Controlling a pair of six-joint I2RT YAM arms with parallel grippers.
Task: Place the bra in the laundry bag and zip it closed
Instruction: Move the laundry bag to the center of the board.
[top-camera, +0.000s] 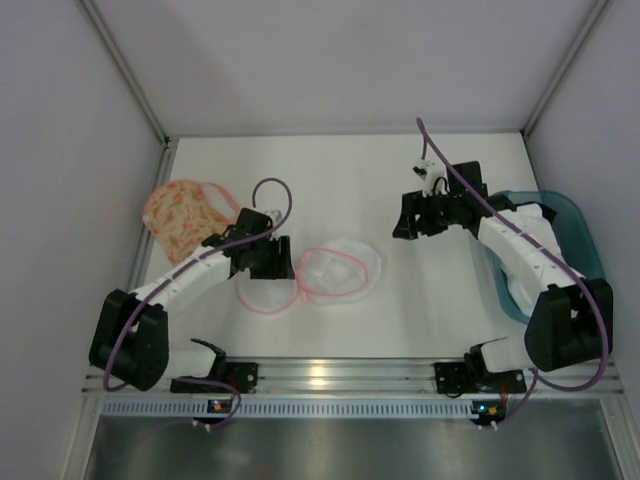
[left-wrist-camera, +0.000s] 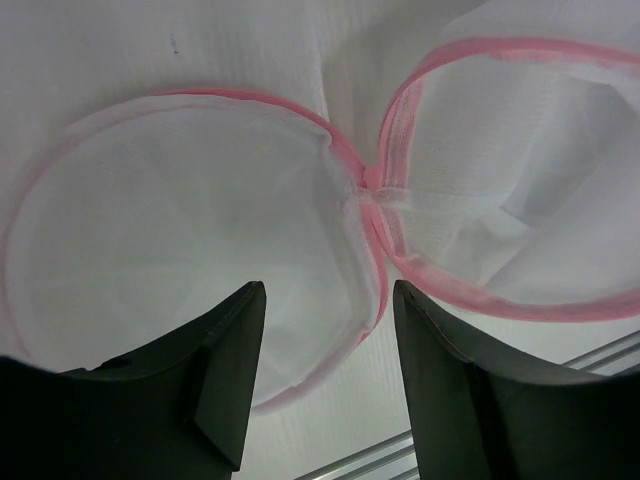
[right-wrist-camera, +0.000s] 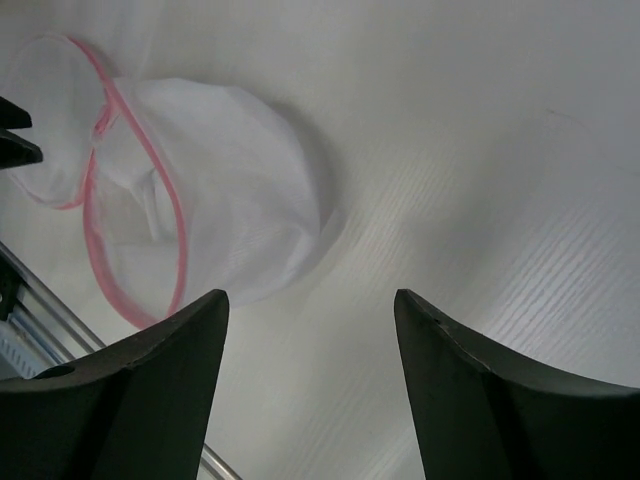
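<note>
The bra (top-camera: 180, 215), cream with an orange-pink print, lies crumpled at the far left of the table. My left gripper (top-camera: 283, 262) is to its right and apart from it. The bra is in view in the top external frame. In the left wrist view my left gripper (left-wrist-camera: 328, 300) stands open with nothing between its fingers, just above a pink-rimmed white pouch. My right gripper (top-camera: 405, 222) hovers over bare table right of centre. In its wrist view the right gripper (right-wrist-camera: 312, 305) is open and holds nothing.
A white mesh pouch with a pink rim (top-camera: 340, 270) (left-wrist-camera: 150, 220) (right-wrist-camera: 230, 180) lies opened into two round halves at the centre. A teal tub (top-camera: 570, 230) stands at the right edge behind the right arm. A metal rail (top-camera: 330, 375) runs along the near edge.
</note>
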